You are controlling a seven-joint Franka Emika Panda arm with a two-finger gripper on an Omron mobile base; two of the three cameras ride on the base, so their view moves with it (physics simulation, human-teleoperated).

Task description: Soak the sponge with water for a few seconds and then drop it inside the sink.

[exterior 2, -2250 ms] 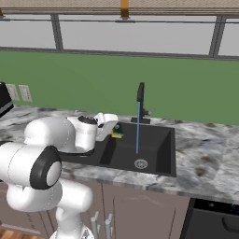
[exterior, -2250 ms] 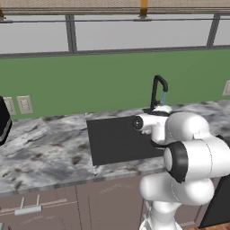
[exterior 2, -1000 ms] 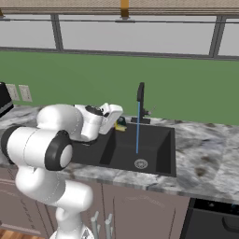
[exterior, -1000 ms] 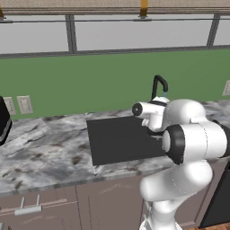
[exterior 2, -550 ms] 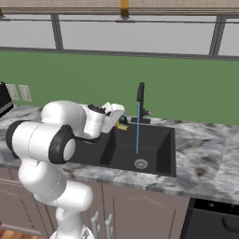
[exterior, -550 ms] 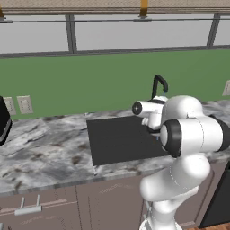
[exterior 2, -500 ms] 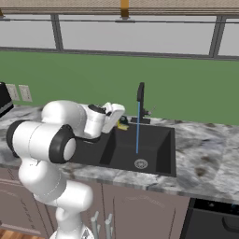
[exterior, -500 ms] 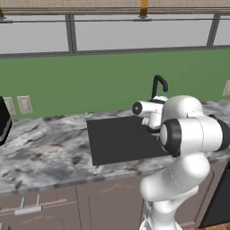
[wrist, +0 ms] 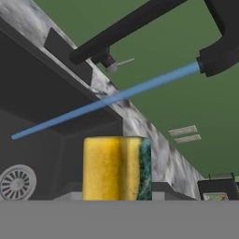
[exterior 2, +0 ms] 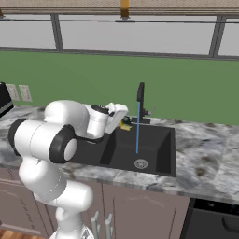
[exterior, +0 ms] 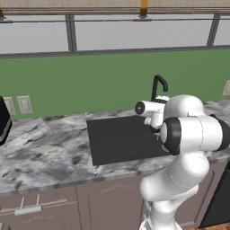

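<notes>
Over the dark grey sink (exterior 2: 158,140), the gripper (exterior 2: 122,122) clamps the yellow, green-topped sponge (wrist: 116,167) just beside the light-blue water stream (exterior 2: 137,128) (not touching); it should slide sideways, level.

No readable text, label, brand, number or sign is to be found on any surface. The wall plates (exterior: 24,104) on the green backsplash left of the sink (exterior: 121,138) are blank, and the sponge (wrist: 116,168) is unmarked.
</notes>
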